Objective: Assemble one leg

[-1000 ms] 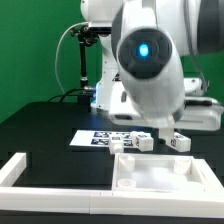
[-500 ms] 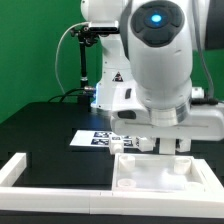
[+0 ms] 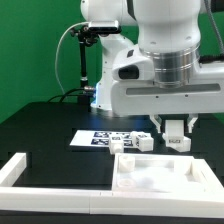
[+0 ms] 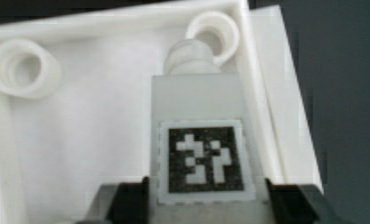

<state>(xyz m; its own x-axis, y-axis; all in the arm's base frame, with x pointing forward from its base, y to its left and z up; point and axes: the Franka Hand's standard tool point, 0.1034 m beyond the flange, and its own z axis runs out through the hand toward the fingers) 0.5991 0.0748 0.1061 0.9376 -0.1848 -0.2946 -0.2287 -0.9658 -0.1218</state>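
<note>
My gripper [image 3: 177,131] is shut on a white leg [image 3: 178,144] with a black-and-white tag. It holds the leg just over the far right corner of the white tabletop [image 3: 150,178] in the exterior view. In the wrist view the leg [image 4: 203,110] runs out from between my dark fingers [image 4: 125,200]. Its narrow threaded end lies next to a round corner socket [image 4: 219,27] of the tabletop [image 4: 75,130]. I cannot tell whether the end is in the socket. A second socket [image 4: 24,69] shows at another corner.
The marker board [image 3: 92,138] lies behind the tabletop. Other white legs [image 3: 132,143] lie at its near edge. A white L-shaped rail [image 3: 20,168] borders the table at the exterior view's left. The arm's base [image 3: 105,95] stands behind.
The arm's wrist has swung up and to the exterior view's right. The gripper with the leg has shifted slightly right, coming forward over the tabletop's far right corner.
</note>
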